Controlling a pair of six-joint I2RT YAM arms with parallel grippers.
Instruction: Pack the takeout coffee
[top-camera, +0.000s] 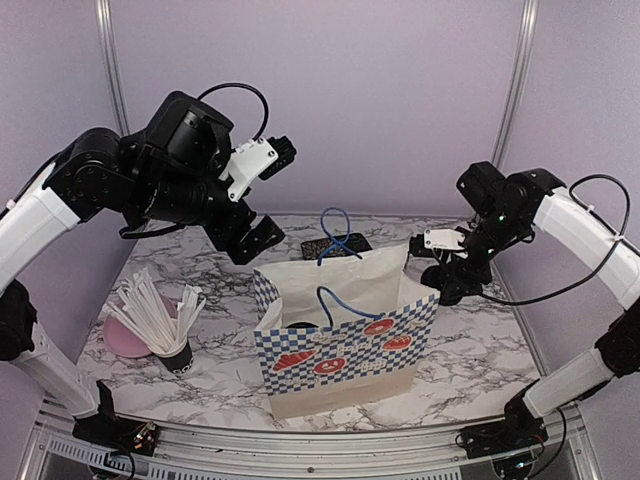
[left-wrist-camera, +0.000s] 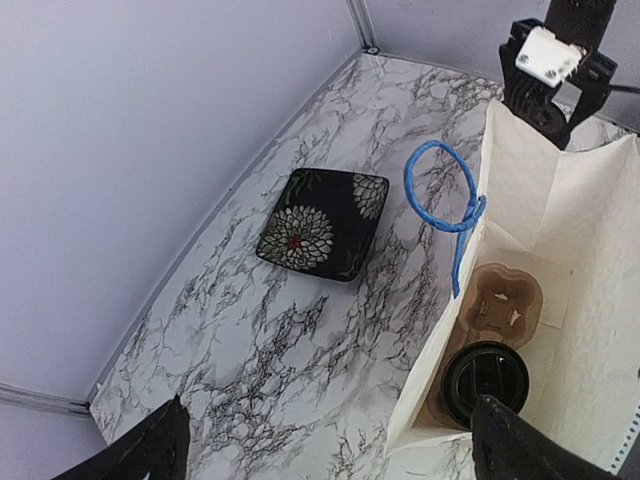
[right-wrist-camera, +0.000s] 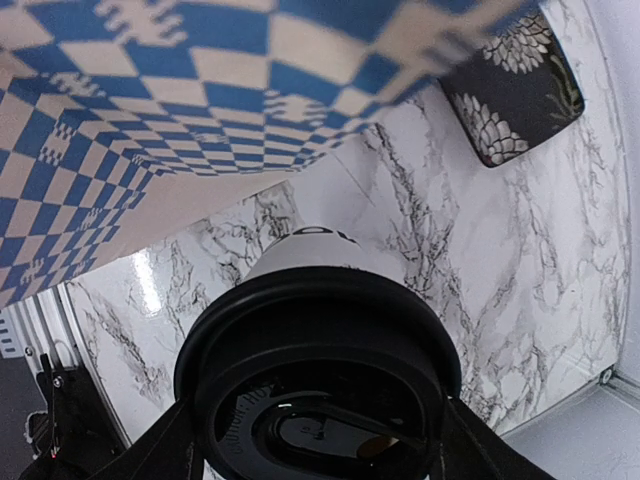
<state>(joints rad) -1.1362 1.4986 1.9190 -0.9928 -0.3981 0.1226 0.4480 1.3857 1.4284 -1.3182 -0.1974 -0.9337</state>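
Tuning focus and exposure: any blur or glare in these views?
Right wrist: checkered bag near the lens is soft, coffee cup lid sharp, glare streak on the marble table. Left wrist: crisp, even light, flowered plate sharp. Top external: even, soft shadows.

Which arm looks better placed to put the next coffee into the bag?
Right. The right gripper holds a lidded cup beside the paper bag, near its open top. The left gripper hangs open and empty off the bag's far left. The other cup already sits in the tray inside.

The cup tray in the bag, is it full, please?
Half full: one lidded cup sits in the tray, its other slot is empty; the right gripper holds the second cup.
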